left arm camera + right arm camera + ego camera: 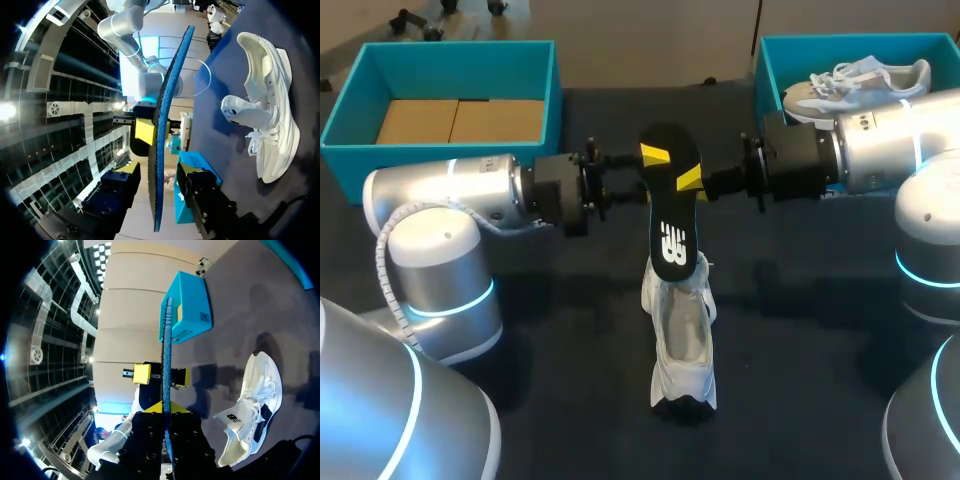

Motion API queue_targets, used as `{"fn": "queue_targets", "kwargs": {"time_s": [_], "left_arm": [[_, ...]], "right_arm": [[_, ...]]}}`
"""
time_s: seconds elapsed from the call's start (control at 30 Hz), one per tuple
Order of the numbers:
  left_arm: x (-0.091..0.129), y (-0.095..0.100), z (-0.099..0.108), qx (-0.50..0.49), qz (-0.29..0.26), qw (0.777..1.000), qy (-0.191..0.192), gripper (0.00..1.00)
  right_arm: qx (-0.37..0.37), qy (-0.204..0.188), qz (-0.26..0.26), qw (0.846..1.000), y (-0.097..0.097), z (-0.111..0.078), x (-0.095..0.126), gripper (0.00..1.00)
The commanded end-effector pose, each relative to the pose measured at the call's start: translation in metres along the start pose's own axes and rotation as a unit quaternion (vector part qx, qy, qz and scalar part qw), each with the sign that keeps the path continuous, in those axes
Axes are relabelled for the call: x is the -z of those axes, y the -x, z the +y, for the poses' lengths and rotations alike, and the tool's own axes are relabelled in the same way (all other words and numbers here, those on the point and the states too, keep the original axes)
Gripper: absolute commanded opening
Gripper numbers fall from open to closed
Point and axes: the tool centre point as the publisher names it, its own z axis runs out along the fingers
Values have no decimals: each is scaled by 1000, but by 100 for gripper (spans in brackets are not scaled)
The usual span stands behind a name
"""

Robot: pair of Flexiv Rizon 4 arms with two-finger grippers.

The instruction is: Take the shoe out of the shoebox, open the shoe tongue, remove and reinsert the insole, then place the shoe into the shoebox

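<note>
A black insole (670, 220) with a blue underside is held flat in the air above the table's middle. My right gripper (688, 182) is shut on its right edge; in the right wrist view the insole (166, 340) rises edge-on from between the closed fingers. My left gripper (655, 165) meets it from the other side, open, with one finger on each face of the insole (165, 100) and a gap at both. The white shoe (680, 340) lies on the dark table under the insole's near end, opening up, also seen beside the left gripper (156, 182) as the white shoe (270, 115).
A teal shoebox (460, 50) with a cardboard bottom stands at the back left. A second teal box (840, 42) at the back right holds another white shoe (860, 85), partly behind my right arm.
</note>
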Motion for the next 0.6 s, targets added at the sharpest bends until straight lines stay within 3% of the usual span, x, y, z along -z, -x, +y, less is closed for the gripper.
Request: {"fn": "queue_targets", "kwargs": {"time_s": [0.03,0.6], "left_arm": [[-5,-1,-1,-2,-3,1000,5,45],[0,1,-3,-10,-4,1000,17,25]], "right_arm": [[0,1,-1,1000,0,0,-2,0],[0,1,-1,1000,0,0,-2,0]]}}
